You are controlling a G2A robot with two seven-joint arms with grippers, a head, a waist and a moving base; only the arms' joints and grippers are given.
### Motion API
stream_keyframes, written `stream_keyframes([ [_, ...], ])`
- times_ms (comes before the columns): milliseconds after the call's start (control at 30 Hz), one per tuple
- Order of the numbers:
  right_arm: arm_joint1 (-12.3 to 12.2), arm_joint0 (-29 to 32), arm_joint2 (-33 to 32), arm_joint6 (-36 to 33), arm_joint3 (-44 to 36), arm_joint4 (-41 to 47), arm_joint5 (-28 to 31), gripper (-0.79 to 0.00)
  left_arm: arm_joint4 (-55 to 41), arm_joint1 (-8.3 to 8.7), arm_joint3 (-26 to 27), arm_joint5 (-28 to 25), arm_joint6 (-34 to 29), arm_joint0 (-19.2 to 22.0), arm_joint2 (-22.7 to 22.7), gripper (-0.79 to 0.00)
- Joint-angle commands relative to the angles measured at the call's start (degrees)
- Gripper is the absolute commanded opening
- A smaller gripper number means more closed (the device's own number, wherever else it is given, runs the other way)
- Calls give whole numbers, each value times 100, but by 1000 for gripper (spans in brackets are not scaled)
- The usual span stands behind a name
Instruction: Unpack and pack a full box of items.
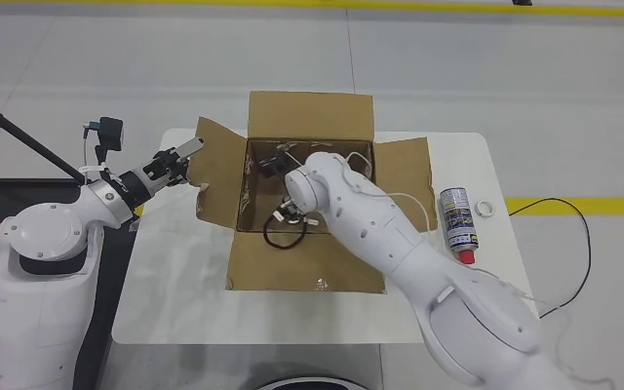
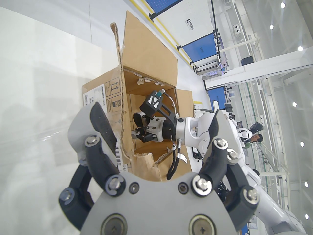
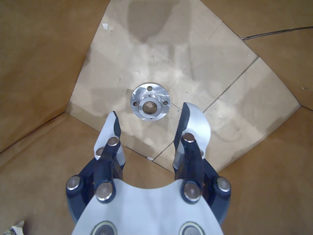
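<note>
Down inside the open cardboard box (image 1: pixel 312 117), the right gripper (image 3: pixel 149 113) is hanging with its jaws spread and holding nothing. It is pointing at a round metal flange (image 3: pixel 150 103) that is lying flat on the box floor, roughly in the middle. The flange is sitting just beyond the fingertips, in line with the gap between them and apart from both.

Over at the box's left flap (image 1: pixel 219 166), the left gripper (image 1: pixel 185 153) is hovering with its jaws released too. The flap's torn edge is standing just beside one finger, and whether they are touching I cannot tell.

On the table (image 1: pixel 195 292), to the right of the box, a spray can (image 1: pixel 456 222) is lying on its side with a small white ring (image 1: pixel 484 208) near it.

Judging by that, the unpacking is looking well advanced: two items are sitting out, and the flange is yet to be lifted. The whole packing half is looking undone, since everything on the table is needing to go back in.
</note>
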State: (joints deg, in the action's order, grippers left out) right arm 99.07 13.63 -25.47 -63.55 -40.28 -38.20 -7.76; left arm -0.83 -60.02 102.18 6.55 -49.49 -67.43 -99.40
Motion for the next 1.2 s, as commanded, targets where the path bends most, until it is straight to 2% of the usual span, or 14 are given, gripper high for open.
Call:
stream_keyframes([
  [0, 91, -37, 31, 28, 188, 31, 62, -409, 0, 0, 0, 0, 0, 0, 0, 0],
  [400, 527, -188, 98, 171, 1081, 141, 392, -474, 0, 0, 0, 0, 0, 0, 0, 0],
  [567, 661, -234, 95, 241, 1384, 142, 511, -520, 0, 0, 0, 0, 0, 0, 0, 0],
  [767, 797, -274, 83, 290, 1680, 124, 611, -536, 0, 0, 0, 0, 0, 0, 0, 0],
  [1000, 924, -357, 55, 327, 1935, 72, 662, -785, 0, 0, 0, 0, 0, 0, 0, 0],
  [1167, 976, -460, 14, 333, 2089, 19, 697, -785, 0, 0, 0, 0, 0, 0, 0, 0],
])
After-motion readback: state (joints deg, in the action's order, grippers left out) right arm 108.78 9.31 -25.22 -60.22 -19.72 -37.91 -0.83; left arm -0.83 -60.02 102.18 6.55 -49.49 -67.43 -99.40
